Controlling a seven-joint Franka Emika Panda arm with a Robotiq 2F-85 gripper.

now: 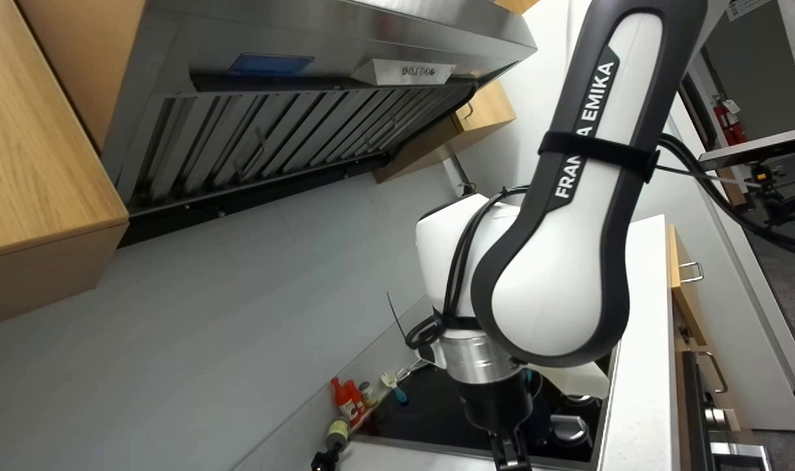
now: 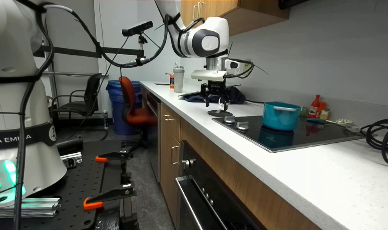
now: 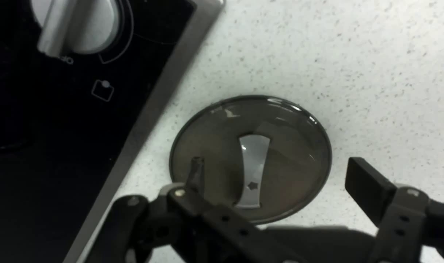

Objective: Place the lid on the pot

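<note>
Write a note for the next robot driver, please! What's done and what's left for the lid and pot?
Gripper: open, over the lid, holding nothing.
Lid: on the counter beside the cooktop, handle up.
Pot: on the cooktop, no lid on it.
Done: gripper is over the lid; lid not yet picked up.
Left: grip the handle, lift the lid, set it on the pot, let go.

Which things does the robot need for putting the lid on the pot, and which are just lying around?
Needed for the job:
grey-handled lid
teal pot
open gripper, above the lid

Just lying around:
red bottles
shaker bottle
teal-handled kitchen utensil
dark blue fabric
</note>
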